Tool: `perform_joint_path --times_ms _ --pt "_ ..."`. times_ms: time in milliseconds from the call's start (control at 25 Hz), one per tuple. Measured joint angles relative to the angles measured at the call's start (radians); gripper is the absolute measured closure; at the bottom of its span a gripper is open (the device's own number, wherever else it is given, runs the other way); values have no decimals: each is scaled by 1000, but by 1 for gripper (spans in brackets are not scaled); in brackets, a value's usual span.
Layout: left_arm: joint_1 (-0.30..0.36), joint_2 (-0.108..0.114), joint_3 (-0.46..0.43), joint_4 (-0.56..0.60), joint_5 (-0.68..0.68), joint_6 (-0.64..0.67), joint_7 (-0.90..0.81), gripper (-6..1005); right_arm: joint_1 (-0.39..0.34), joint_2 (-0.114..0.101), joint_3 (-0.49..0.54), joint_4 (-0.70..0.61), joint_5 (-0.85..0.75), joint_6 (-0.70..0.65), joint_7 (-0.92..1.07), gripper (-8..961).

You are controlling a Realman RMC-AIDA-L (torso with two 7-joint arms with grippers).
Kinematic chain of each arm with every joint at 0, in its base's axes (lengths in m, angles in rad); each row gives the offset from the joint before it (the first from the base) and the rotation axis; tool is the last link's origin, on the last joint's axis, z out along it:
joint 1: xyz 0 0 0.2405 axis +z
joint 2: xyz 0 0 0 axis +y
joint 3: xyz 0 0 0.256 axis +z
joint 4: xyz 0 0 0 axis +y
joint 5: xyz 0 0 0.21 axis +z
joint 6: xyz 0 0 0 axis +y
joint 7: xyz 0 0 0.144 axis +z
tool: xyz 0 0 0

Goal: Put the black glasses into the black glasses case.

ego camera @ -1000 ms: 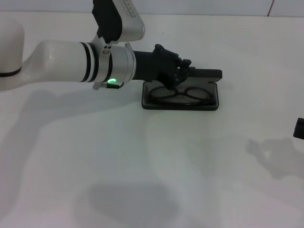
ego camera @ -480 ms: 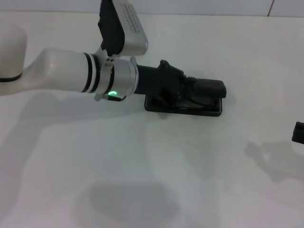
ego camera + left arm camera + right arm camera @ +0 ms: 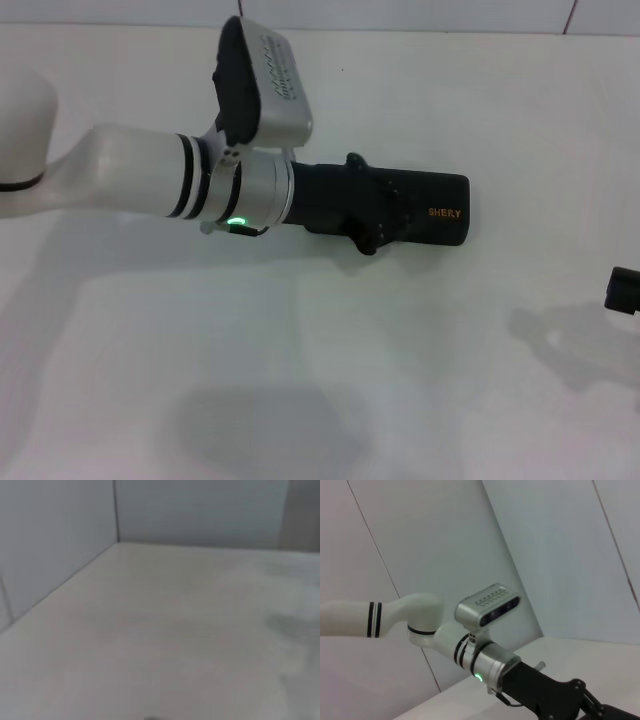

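Black glasses case (image 3: 432,210) now lidded down on table (image 3: 400,380) under left claw (image 3: 385,222), finger state not discernible; black glasses no longer visible, judged enclosed; right claw (image 3: 624,290) idle far right.

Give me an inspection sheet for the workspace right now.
Surface: white table, bare where visible.
Job's things: case lies shut, lid down, "SHERY" lettering up. Glasses not visible.
Clutter: nothing seen.
Grippers: left gripper rests on the case's left part; its jaws can't be judged. Right gripper sits at the right edge of the head view, mostly cut off.
Cables: a short black one at the left arm's wrist.
Surroundings: pale panelled walls behind the table.
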Motion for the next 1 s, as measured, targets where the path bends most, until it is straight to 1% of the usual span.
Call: perform_joint_path --times_ms 120,160,240,280,360,400,480,560,680,840,960,1000 --pt "82 0 -1 148 -33 92 -7 795 -7 0 6 0 -4 -2 0 820" --pt "100 0 -3 180 -45 115 -10 792 -8 0 8 0 -6 -4 -1 814" --pt "172 7 -17 296 -93 230 11 786 -7 -1 11 -5 -12 -26 -23 801" --pt "199 11 -27 334 -109 278 31 783 -3 -1 10 -6 -12 -44 -50 794" --pt "261 13 -84 392 -138 399 92 778 9 0 3 -5 -7 -65 -93 781" --pt "281 12 -113 405 -143 440 103 775 18 0 -7 -4 0 -74 -117 744" --pt "319 10 -196 430 -151 529 68 769 33 1 -30 -3 22 -80 -146 671" --pt "337 23 -253 435 -153 607 -3 699 47 2 -55 -3 57 -85 -179 597" --pt "355 43 -317 430 -153 708 -69 594 67 2 -76 -4 109 -88 -213 515" --pt "381 60 -363 427 -150 803 -104 441 101 2 -77 -4 144 -90 -218 406" --pt "397 63 -368 423 -150 821 -105 323 135 1 -86 -2 151 -90 -219 314" --pt "401 63 -369 421 -149 823 -105 316 145 1 -91 -2 151 -89 -219 275"
